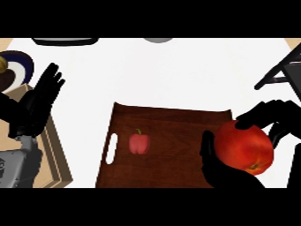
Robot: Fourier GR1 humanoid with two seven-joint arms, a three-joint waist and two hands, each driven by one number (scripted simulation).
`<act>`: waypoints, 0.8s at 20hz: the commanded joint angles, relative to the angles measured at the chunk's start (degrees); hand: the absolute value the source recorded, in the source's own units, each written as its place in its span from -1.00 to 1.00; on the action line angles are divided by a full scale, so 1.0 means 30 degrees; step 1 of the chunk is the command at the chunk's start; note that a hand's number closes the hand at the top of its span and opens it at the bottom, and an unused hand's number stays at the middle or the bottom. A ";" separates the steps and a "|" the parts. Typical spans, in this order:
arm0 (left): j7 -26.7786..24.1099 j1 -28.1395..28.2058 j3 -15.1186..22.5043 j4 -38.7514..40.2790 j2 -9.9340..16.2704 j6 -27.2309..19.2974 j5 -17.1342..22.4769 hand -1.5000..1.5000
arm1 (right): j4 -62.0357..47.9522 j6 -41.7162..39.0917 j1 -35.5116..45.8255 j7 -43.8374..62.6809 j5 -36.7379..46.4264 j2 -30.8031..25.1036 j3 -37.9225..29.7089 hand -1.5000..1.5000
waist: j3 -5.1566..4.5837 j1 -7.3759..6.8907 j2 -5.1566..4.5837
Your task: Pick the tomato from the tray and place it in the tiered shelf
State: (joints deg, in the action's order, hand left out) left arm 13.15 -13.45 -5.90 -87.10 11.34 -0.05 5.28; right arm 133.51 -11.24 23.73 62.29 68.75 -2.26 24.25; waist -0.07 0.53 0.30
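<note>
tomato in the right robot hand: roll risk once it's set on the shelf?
Probably yes: the tomato looks round and smooth, so it may roll when released. Its glossy skin could slip, though the right robot hand curls round it. It nearly fills the hand, so likely heavier than the small pepper on the tray.

A glossy red-orange tomato (246, 148) sits in black fingers (270, 115) at lower right. The dark brown wood-grain tray (172, 128) carries a small red pepper (139, 142); the tabletop (172, 70) is white.
</note>
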 commanded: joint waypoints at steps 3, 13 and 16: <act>0.0023 -0.0330 -0.0294 0.0246 0.0217 0.0352 0.0319 0.00 | 0.0102 -0.3414 0.1928 0.1609 -0.1154 -0.0398 -0.4878 1.00 | 0.0002 -0.0054 -0.0086; -0.0379 0.0288 -0.0200 0.0297 -0.0182 0.0199 0.0107 0.00 | 0.1543 -0.5703 0.0624 -0.1981 -0.6229 -0.2028 -1.4114 1.00 | 0.0045 0.0252 -0.0034; -0.0365 0.0343 -0.0024 -0.0052 -0.0298 -0.0034 -0.0232 0.00 | 0.1198 -0.6570 0.1047 -0.2523 -0.7538 -0.3036 -1.6410 1.00 | 0.0032 0.0128 -0.0027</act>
State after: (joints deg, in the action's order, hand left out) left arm 13.19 -12.70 -6.90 -87.82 11.76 0.91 5.96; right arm 132.76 -25.86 28.33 53.37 56.57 -9.61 -16.09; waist 0.03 0.82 0.23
